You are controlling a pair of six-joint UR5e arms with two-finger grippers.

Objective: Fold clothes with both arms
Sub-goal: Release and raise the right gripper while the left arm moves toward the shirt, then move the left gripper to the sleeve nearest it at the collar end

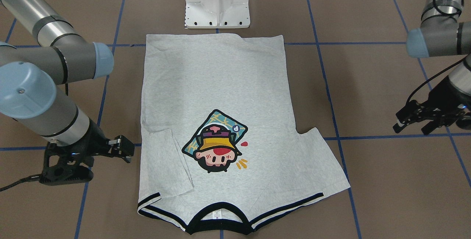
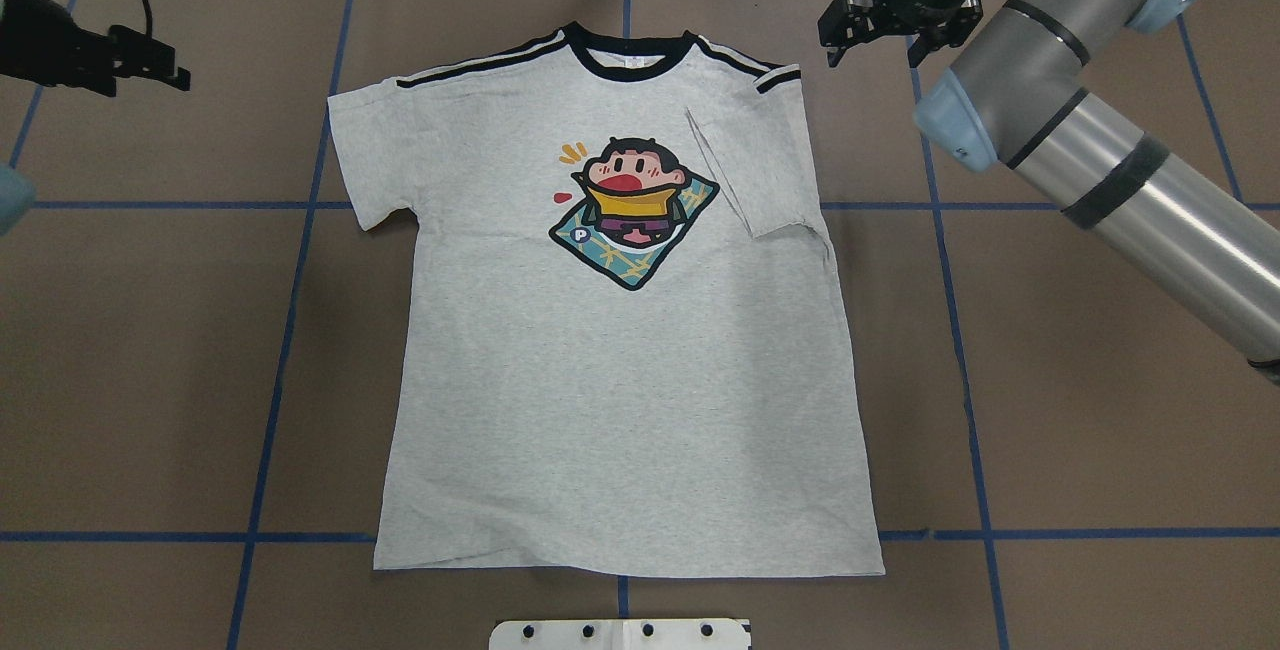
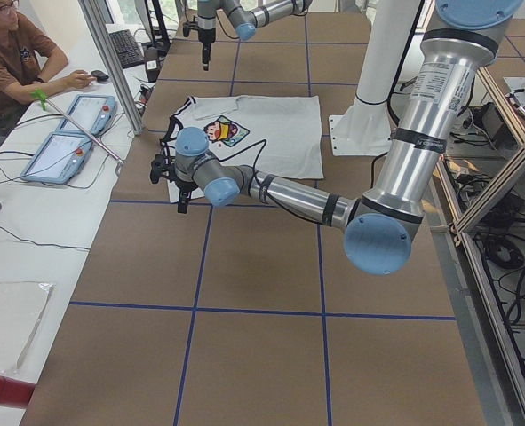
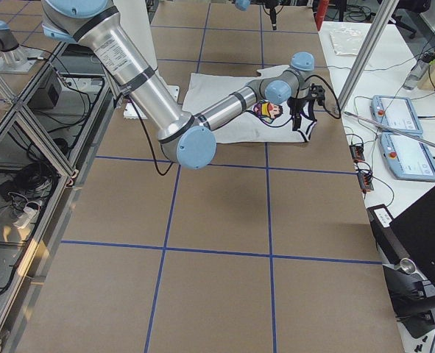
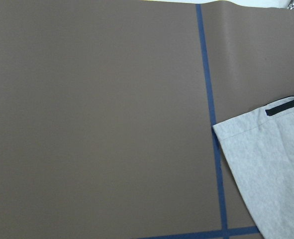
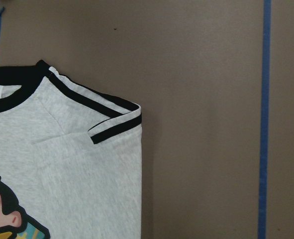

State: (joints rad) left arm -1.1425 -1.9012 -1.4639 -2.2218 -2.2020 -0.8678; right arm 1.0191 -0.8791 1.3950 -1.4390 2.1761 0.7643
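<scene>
Now, T-shirt (image 2: 620,380) flat face-up, one sleeve (image 2: 752,165) folded inward, left hand (image 1: 411,128) and right hand (image 2: 872,48) both spread wide, empty

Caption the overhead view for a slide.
Grey T-shirt lies flat, print up, one sleeve folded in; left gripper and right gripper hover open beside its shoulders.

Our left gripper (image 1: 412,127) hangs empty with jaws apart, our left arm (image 1: 439,38) bent above and behind it. Our right gripper (image 2: 880,35) gapes empty too, our right arm (image 2: 1110,165) stretching back from its wrist.
</scene>
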